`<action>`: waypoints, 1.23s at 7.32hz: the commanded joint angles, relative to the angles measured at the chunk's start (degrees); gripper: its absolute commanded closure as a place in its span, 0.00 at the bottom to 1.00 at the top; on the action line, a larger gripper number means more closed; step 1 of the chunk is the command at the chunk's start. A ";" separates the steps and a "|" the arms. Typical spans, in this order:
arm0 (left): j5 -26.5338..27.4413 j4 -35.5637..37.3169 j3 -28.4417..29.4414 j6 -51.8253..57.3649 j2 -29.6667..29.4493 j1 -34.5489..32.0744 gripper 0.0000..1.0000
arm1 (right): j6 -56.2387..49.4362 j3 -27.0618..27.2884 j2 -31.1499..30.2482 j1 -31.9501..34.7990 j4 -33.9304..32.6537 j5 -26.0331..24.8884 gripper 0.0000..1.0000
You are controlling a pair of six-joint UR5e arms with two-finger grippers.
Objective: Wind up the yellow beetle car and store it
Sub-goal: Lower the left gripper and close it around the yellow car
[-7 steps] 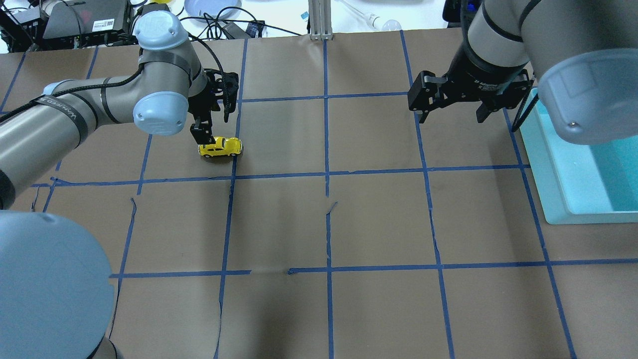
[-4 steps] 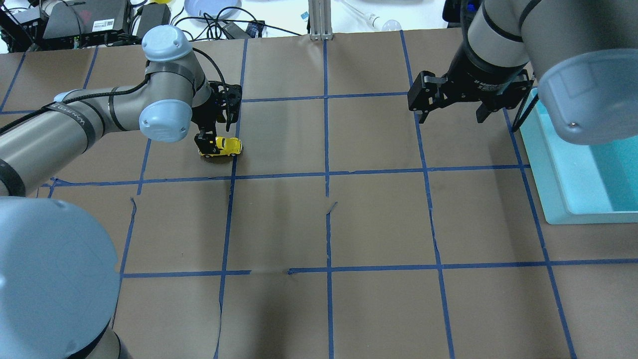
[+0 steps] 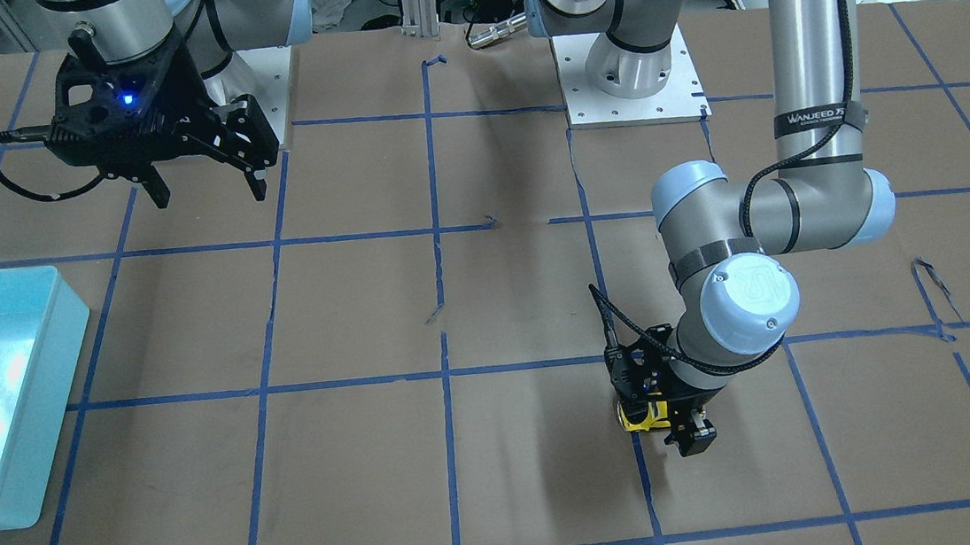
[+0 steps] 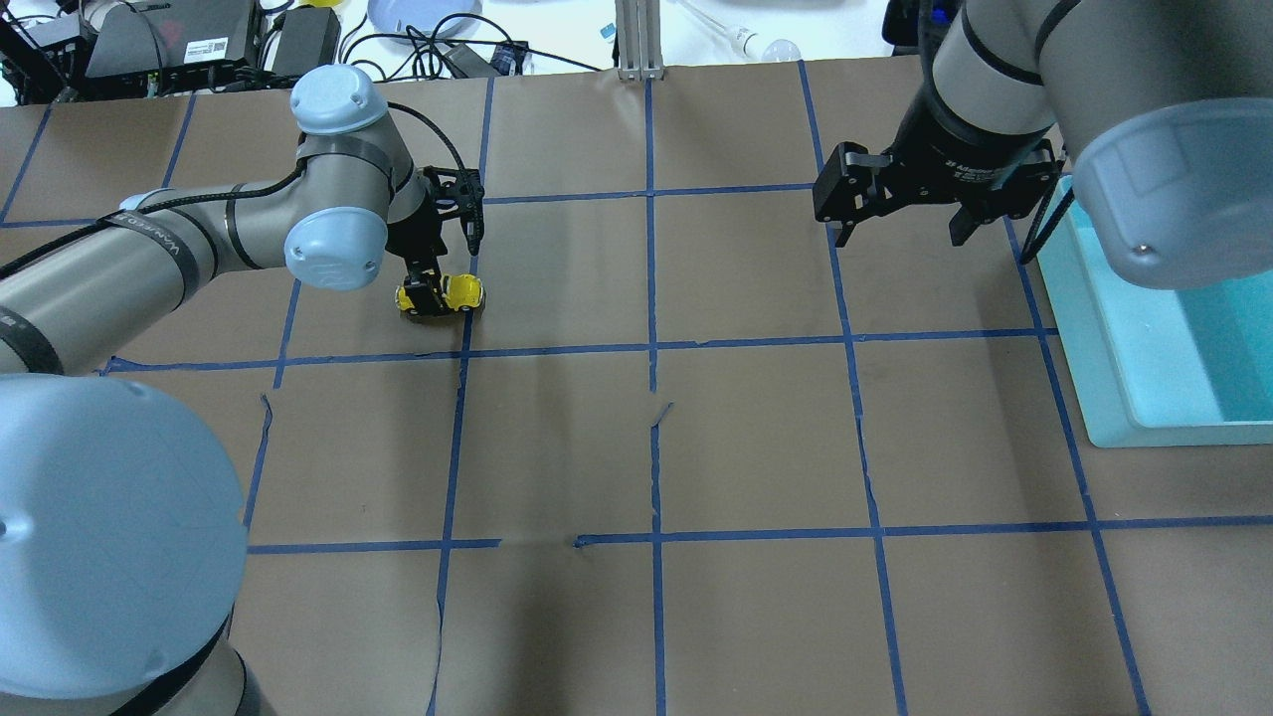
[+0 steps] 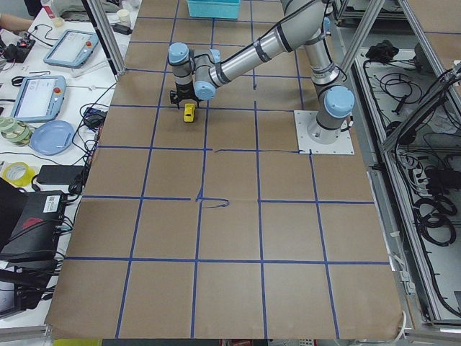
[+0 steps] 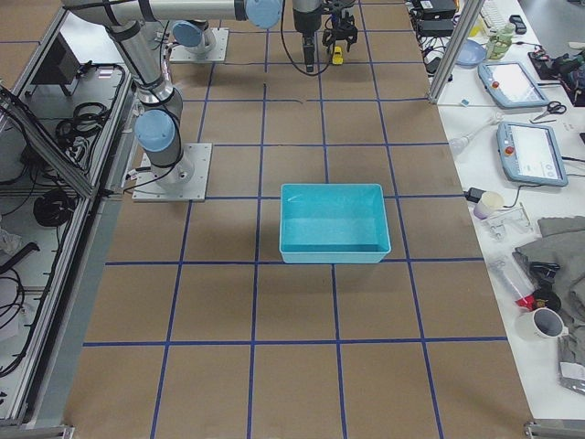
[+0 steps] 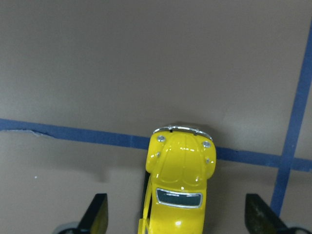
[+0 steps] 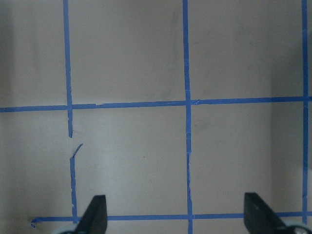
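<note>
The yellow beetle car (image 4: 461, 290) stands on the brown paper table at the back left, on a blue tape line. It also shows in the front view (image 3: 641, 417) and in the left wrist view (image 7: 181, 170). My left gripper (image 4: 448, 276) is low over the car and open, with a finger (image 7: 97, 215) on each side and gaps between fingers and car. My right gripper (image 4: 903, 235) is open and empty. It hovers above the table at the back right, next to the teal bin (image 4: 1094, 338).
The teal bin (image 3: 69, 314) is empty and sits on the table's right side. Blue tape lines grid the brown paper. Cables, a plate and boxes lie beyond the table's far edge (image 4: 418, 20).
My left gripper has come down and a little to the right, from just behind the car to straddling it. The car and the right arm have not moved.
</note>
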 commanded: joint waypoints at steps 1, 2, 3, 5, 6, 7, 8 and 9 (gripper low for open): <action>0.03 0.52 0.00 2.72 -0.49 0.16 0.16 | -0.02 -0.07 0.00 0.00 0.00 -0.05 0.00; 0.29 0.62 0.00 3.76 -0.49 0.16 0.17 | 0.07 0.02 0.00 0.00 0.00 -0.06 0.00; 0.38 0.53 0.00 4.64 -0.49 0.16 0.17 | -0.02 0.02 0.00 0.00 0.00 -0.06 0.00; 0.38 0.53 -0.09 4.91 -0.49 0.51 0.22 | -0.02 0.02 0.00 0.00 0.00 -0.06 0.00; 0.21 0.53 -0.09 5.61 -0.49 0.77 0.34 | -0.02 0.02 0.00 0.00 0.00 -0.06 0.00; 0.38 0.44 -0.09 5.79 -0.49 0.77 0.56 | -0.02 0.10 0.00 0.00 0.00 0.03 0.00; 0.38 0.44 -0.09 5.80 -0.49 0.86 0.70 | -0.02 0.02 0.00 0.00 0.00 0.03 0.00; 0.29 0.44 -0.09 6.06 -0.49 1.12 0.81 | 0.07 0.02 0.00 0.00 0.00 0.03 0.00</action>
